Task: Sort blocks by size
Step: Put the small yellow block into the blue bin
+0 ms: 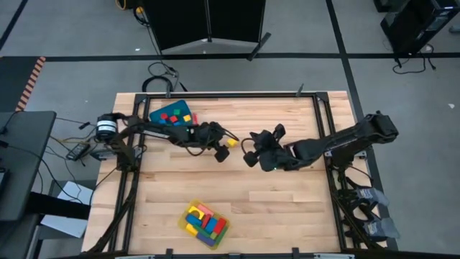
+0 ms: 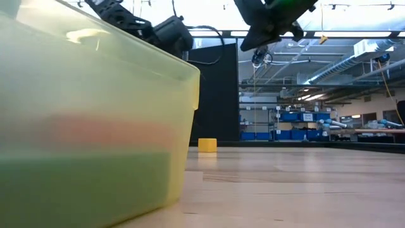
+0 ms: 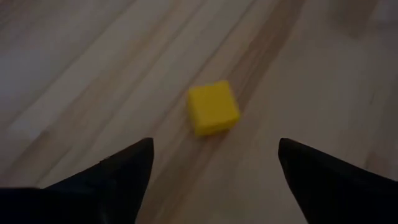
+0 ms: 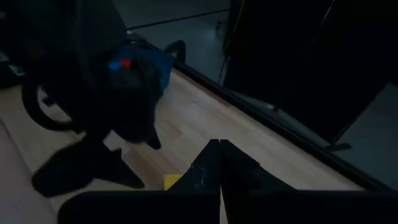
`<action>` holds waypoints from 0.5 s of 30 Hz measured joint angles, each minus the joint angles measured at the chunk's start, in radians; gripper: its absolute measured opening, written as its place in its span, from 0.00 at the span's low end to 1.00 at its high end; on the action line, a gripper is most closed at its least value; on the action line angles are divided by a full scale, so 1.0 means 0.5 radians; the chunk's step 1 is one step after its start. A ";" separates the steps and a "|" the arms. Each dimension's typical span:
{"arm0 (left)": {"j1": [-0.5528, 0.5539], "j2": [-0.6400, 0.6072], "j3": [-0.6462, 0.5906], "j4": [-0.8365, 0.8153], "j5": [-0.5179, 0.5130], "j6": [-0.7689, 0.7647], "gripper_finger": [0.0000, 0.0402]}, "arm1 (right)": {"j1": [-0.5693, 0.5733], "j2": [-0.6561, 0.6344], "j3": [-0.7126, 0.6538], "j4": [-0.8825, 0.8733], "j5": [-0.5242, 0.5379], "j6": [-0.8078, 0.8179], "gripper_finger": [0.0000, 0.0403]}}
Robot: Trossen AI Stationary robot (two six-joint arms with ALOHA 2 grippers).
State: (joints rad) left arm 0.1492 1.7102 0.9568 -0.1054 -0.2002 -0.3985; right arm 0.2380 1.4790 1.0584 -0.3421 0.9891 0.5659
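Observation:
A small yellow cube [image 3: 213, 107] rests on its bottom face on the bare wooden table [image 1: 273, 208], near the middle [image 1: 232, 142]; the low view shows it too [image 2: 207, 145]. My left gripper [image 3: 214, 162] is open, slanting down toward the cube; its fingers stand short of the cube on either side and touch nothing. My right gripper [image 4: 219, 149] is shut and empty, raised above the table just right of the cube [image 1: 251, 142]. Other blocks lie in the blue bin [image 1: 172, 115] and the yellow tray [image 1: 206, 223].
The blue bin stands at the table's far left, behind my left arm. The yellow tray sits near the front edge and fills the low view's left [image 2: 95, 126]. Bare wood lies between the tray and the arms and on the right half.

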 joint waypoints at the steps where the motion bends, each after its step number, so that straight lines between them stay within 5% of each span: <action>1: -0.001 0.039 0.036 0.006 -0.001 0.002 0.89 | 0.022 -0.007 0.000 -0.013 0.023 0.015 0.02; 8: 0.005 0.333 0.304 -0.103 -0.037 0.019 0.99 | 0.119 -0.008 0.000 -0.036 0.078 0.070 0.02; 15: 0.005 0.586 0.528 -0.198 -0.153 0.051 0.95 | 0.177 -0.007 0.000 -0.040 0.079 0.089 0.02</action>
State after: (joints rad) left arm 0.1516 2.0034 1.2208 -0.2043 -0.2766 -0.3729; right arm 0.3265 1.4754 1.0584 -0.3624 1.0286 0.6106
